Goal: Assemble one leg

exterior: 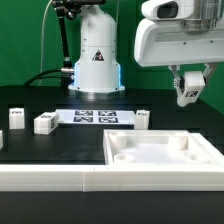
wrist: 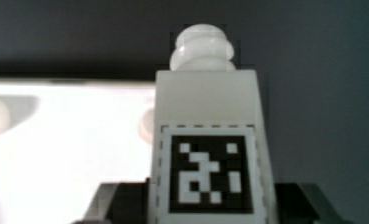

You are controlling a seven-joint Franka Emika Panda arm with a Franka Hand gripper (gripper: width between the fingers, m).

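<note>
White leg [wrist: 213, 120] sits pinched in the pincer [exterior: 188, 93], arm [exterior: 176, 40] raised above the table [exterior: 40, 148].

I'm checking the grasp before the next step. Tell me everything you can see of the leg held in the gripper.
The leg is a white, plastic-looking rectangular post with a black-and-white square marker tag on its face and a rounded, knobbed peg at its free end. The gripper is shut on it, dark fingers pressing both sides near the tagged end. In the exterior view it hangs slightly tilted in the air, above the black table, touching nothing else.
</note>
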